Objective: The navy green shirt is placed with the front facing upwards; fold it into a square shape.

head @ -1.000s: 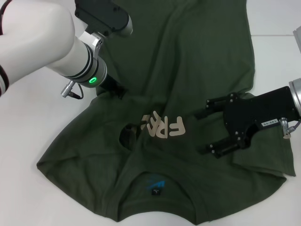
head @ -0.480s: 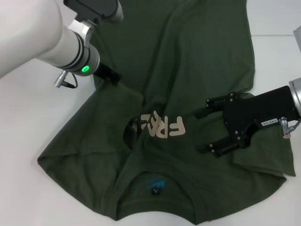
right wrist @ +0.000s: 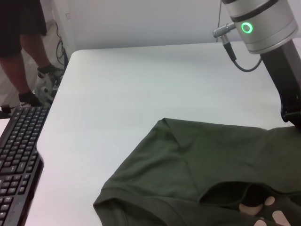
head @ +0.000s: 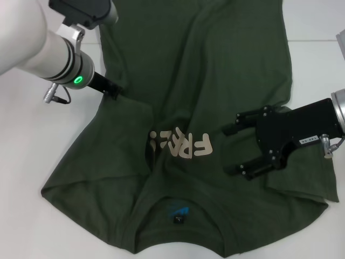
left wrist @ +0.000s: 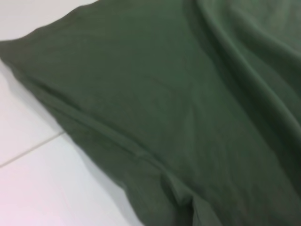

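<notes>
We see the shirt (head: 215,81) spread over the white table (head: 32,145), its collar and blue-black neck label (head: 178,215) toward the near edge and its long body running away from us. It is dark olive green and rumpled, with the cream lettering (head: 180,145) on the chest partly swallowed by a fold, so only some of the letters read clearly. Our left gripper (head: 115,89) is at the shirt's left edge, just past the sleeve, its dark tip pressed against the cloth where a ridge of fabric rises; its fingers are clamped on the cloth, though the tip is mostly hidden by the arm and the fabric. The left wrist view shows only green cloth in soft folds and a strip of table beside the hem (no fingers appear there). Our right gripper (head: 234,149) hovers over the shirt's right side, just beside the lettering, with its two black fingers (head: 245,168) spread wide and nothing between them. In the right wrist view the left sleeve (right wrist: 155,179) lies flat on the table, with a keyboard (right wrist: 16,160) at the table's edge and a person's legs (right wrist: 26,42) standing beyond it.
</notes>
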